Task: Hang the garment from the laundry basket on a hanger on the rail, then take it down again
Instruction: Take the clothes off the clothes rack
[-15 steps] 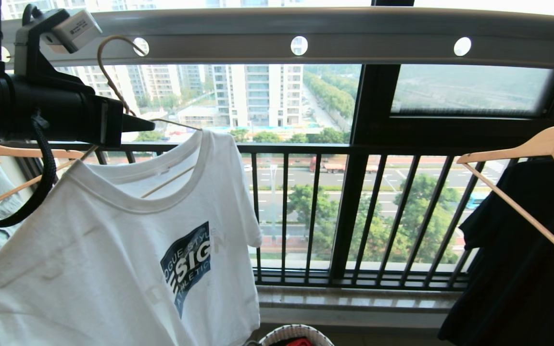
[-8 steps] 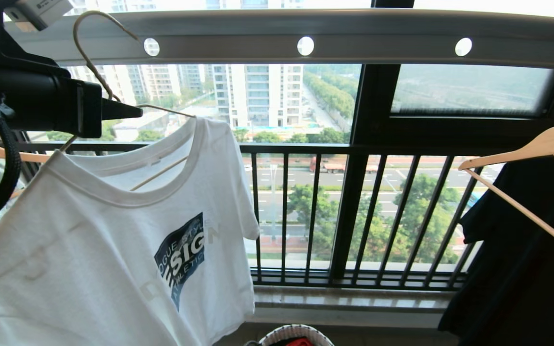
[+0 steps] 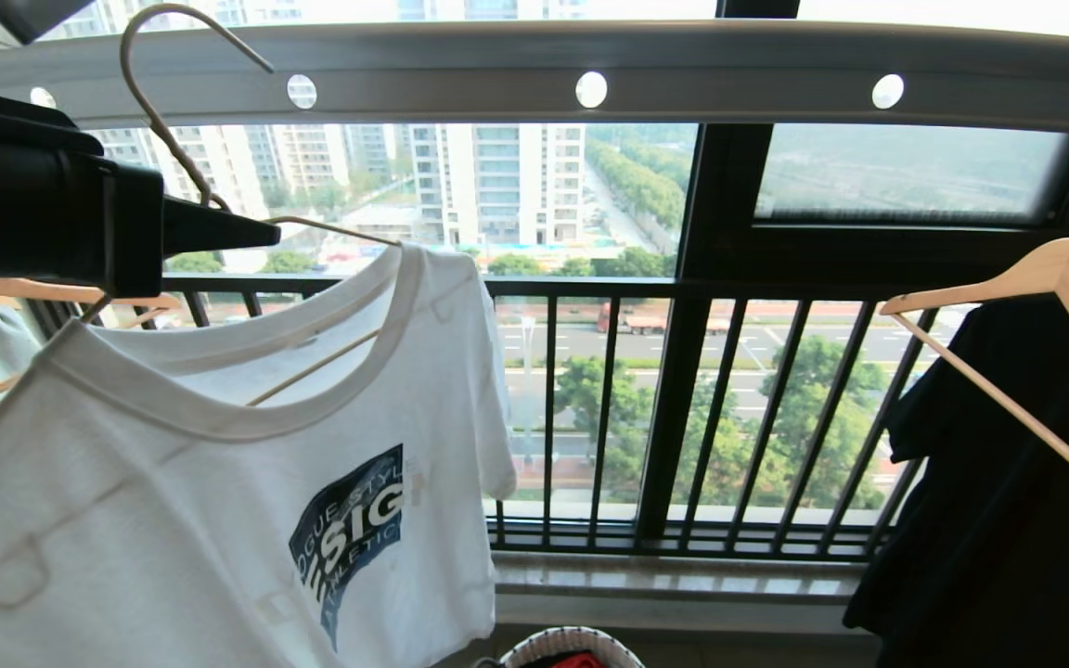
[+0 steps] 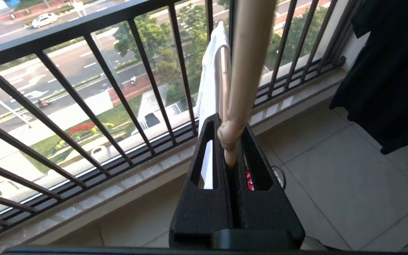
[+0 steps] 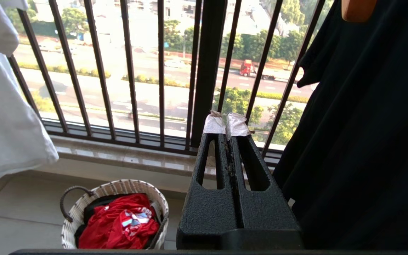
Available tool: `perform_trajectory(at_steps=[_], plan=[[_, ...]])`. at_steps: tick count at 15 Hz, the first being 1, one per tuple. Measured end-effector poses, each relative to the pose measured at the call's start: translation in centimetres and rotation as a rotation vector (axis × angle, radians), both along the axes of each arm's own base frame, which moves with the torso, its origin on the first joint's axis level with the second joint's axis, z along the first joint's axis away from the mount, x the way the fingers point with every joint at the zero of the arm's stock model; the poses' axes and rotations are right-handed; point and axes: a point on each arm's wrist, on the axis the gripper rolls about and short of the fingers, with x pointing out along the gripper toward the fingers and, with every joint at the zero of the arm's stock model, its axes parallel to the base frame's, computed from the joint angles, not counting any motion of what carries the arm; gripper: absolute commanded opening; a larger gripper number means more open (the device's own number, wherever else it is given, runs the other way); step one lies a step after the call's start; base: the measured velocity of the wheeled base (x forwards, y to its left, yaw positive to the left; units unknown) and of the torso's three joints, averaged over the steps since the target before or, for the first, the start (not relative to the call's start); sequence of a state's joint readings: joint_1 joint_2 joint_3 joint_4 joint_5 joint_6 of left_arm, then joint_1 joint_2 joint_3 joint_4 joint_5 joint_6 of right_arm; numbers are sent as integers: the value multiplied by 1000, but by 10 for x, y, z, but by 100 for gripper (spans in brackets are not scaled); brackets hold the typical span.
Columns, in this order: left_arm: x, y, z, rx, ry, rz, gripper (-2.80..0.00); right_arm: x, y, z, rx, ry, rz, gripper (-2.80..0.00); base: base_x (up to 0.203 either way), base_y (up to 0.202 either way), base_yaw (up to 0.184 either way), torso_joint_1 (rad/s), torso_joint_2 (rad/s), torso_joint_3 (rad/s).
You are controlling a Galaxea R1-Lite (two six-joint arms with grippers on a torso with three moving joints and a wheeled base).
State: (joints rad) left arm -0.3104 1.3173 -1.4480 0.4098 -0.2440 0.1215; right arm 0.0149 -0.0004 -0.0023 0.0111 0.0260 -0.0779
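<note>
The left gripper [image 3: 261,232], clamped on the neck of the hanger [image 3: 159,121], has been lifting it so the hook above now tops the rail [image 3: 683,70], not yet over it, the garment [image 3: 219,482] hanging below, right gripper [image 5: 227,124] parked shut above the laundry basket [image 5: 115,189].

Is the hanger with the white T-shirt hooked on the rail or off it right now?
Off. The hanger's hook tip is free in front of the rail, through no hole, while the left hand grips its neck; the T-shirt hangs from it.
</note>
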Motion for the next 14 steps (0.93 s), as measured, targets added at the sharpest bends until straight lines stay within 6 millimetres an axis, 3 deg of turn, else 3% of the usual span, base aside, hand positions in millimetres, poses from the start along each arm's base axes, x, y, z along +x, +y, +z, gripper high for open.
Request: perform_trajectory(at_steps=[3,7,10,14], plan=[[-9,-14,-11,15,38,-17,-280,-5,0,15,1,-33,-11,-280,0,0,0,0,0,0],[-34,-37,-12,-34,68,-81,-280,-27,0,71,-1,-62,-2,-280,0,0,0,0,0,0],[-43,-52,-16,-73,118,-115,-280,-31,0,142,-3,-92,4,-280,0,0,0,0,0,0],[-35,-66,-36,-104,135,-125,-280,-19,1,239,-2,-68,77,-280,0,0,0,0,0,0]])
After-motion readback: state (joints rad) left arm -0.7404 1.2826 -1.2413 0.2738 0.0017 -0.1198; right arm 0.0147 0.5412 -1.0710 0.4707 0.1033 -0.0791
